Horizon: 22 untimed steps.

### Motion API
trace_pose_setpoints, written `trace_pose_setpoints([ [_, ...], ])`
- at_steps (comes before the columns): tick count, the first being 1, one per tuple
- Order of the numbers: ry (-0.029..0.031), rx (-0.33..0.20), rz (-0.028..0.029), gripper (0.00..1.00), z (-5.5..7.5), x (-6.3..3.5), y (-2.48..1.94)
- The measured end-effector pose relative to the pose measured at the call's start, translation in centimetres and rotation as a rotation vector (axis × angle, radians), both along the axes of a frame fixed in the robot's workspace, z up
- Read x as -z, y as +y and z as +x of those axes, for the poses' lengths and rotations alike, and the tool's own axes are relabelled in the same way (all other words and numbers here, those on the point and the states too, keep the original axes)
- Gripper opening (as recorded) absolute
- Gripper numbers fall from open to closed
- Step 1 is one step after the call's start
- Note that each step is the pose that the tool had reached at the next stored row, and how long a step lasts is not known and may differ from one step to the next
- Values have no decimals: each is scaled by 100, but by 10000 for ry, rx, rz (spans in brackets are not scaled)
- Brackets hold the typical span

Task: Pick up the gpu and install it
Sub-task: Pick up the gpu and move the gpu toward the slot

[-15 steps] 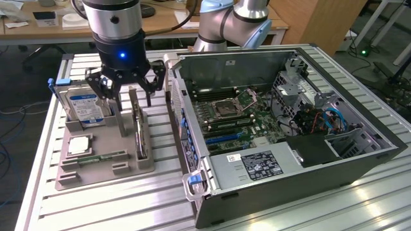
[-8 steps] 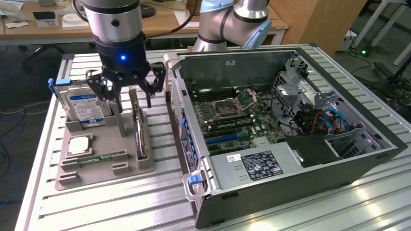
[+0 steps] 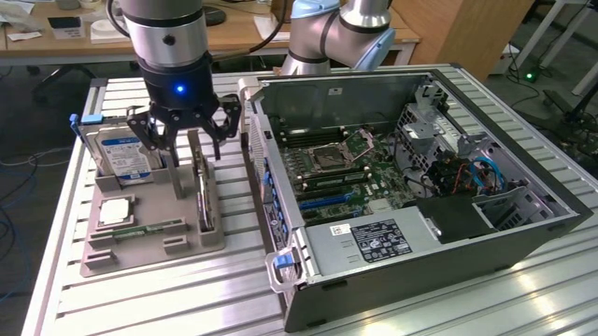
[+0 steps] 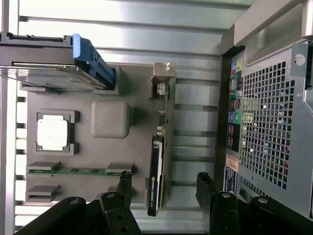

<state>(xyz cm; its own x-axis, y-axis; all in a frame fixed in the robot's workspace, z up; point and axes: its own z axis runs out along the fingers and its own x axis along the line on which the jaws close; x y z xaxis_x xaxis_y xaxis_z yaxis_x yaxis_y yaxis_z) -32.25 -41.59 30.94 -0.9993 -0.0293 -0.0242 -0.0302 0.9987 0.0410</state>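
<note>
The gpu (image 3: pixel 203 194) stands on its long edge in a slot of the grey holder tray (image 3: pixel 178 203), on the exterior view's left. In the wrist view the gpu (image 4: pixel 157 166) appears as a thin dark card with its silvery bracket (image 4: pixel 164 78) at the far end. My gripper (image 3: pixel 189 148) hangs just above the card, open, with nothing between its fingers. In the wrist view my gripper (image 4: pixel 165 188) straddles the card, one black finger (image 4: pixel 124 183) on each side, apart from it.
The tray also holds a silver hard drive (image 3: pixel 126 157) in a blue carrier, a square processor (image 3: pixel 114 210) and a green memory stick (image 3: pixel 150 229). The open computer case (image 3: pixel 523 231) with its motherboard (image 3: pixel 341 168) lies close beside the tray, on the exterior view's right.
</note>
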Motion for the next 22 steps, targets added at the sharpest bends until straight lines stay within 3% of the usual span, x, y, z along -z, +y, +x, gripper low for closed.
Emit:
trace_pose_setpoints([
  [22, -3, -69, 0, 65, -6, 91, -18],
])
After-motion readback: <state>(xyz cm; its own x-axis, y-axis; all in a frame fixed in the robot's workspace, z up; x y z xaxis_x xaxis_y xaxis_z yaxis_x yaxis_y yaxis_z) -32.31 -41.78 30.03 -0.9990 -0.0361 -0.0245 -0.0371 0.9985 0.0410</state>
